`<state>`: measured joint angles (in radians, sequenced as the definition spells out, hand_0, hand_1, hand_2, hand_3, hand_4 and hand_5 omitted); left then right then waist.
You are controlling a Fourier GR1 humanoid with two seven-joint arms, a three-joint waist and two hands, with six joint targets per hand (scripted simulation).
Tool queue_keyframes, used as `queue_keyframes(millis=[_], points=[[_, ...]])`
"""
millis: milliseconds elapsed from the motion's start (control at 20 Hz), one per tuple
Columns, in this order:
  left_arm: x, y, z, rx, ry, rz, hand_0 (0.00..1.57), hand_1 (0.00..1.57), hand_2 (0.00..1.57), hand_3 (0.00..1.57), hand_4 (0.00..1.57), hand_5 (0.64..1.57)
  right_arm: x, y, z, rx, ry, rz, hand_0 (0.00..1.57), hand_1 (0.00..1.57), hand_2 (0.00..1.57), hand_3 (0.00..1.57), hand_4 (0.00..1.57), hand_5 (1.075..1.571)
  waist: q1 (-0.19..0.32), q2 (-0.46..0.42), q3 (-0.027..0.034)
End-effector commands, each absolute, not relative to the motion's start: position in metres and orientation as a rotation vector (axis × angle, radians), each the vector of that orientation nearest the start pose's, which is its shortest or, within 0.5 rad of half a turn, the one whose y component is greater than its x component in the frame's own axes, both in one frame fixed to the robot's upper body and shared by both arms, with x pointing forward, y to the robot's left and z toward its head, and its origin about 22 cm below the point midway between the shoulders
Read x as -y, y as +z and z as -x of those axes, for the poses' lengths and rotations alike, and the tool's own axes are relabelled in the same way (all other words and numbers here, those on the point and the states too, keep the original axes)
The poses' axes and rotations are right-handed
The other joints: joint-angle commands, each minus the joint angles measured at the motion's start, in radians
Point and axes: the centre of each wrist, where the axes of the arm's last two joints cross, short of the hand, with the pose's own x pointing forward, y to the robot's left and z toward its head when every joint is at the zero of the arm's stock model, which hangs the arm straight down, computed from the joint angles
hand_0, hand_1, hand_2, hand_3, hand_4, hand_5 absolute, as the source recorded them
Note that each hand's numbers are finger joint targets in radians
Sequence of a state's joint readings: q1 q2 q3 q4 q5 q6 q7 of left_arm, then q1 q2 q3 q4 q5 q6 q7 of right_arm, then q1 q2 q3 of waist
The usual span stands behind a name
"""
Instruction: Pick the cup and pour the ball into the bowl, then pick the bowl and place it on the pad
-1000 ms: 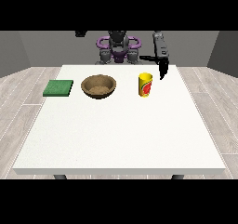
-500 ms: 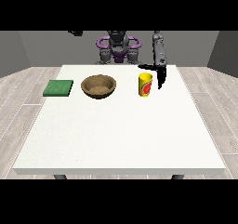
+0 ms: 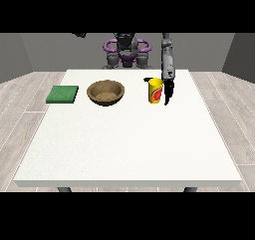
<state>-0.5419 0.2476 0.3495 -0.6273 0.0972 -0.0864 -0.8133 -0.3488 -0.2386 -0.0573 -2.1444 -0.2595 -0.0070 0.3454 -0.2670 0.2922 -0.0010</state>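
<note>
Progress: nothing completed. Cup (image 3: 156, 91) stands upright on the tabletop (image 3: 127, 139), right of the bowl (image 3: 105, 92); pad (image 3: 63, 94) bare. Hand at the view's right (image 3: 169, 88) just beside cup; finger state cannot be told. Ball not visible.

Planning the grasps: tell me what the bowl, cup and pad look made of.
Bowl: probably wood, matte brown, with a lighter grainy inside.
Cup: looks like smooth plastic or paper, yellow with a red mark.
Pad: flat matte green, perhaps foam or cloth; unclear.

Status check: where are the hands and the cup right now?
Hand at view's right beside yellow cup, not gripping. Other hand out of view. Bowl, green pad unobstructed.
</note>
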Motion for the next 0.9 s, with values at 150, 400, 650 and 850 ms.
queue_keyframes(millis=[150,400,650,850], points=[[-0.357,-0.044,-0.335,2.078,0.013,-0.458,1.32,1.32,1.57,1.57,0.96,1.530,0.240,0.225,-0.213,2.141,0.220,-0.216,0.00,0.00,0.00,0.00,0.00,1.562,-0.054,0.045,0.0000],[-0.343,-0.046,-0.342,2.077,-0.046,-0.535,1.32,1.32,1.57,1.57,1.07,1.487,0.265,0.235,-0.218,2.181,0.230,-0.208,0.00,0.00,0.00,0.00,0.07,1.562,-0.074,0.082,0.0005],[-0.316,-0.034,-0.360,1.983,-0.179,-0.553,1.34,1.34,1.57,1.57,1.10,1.498,0.277,0.211,-0.234,2.037,0.121,-0.171,0.00,0.00,0.00,0.00,0.12,1.559,0.010,-0.102,0.0018],[-0.288,-0.010,-0.384,1.966,-0.271,-0.656,1.36,1.36,1.57,1.57,1.12,1.499,0.285,0.189,-0.244,1.996,0.132,-0.154,0.00,0.00,0.00,0.00,0.19,1.558,0.013,-0.117,0.0021]])
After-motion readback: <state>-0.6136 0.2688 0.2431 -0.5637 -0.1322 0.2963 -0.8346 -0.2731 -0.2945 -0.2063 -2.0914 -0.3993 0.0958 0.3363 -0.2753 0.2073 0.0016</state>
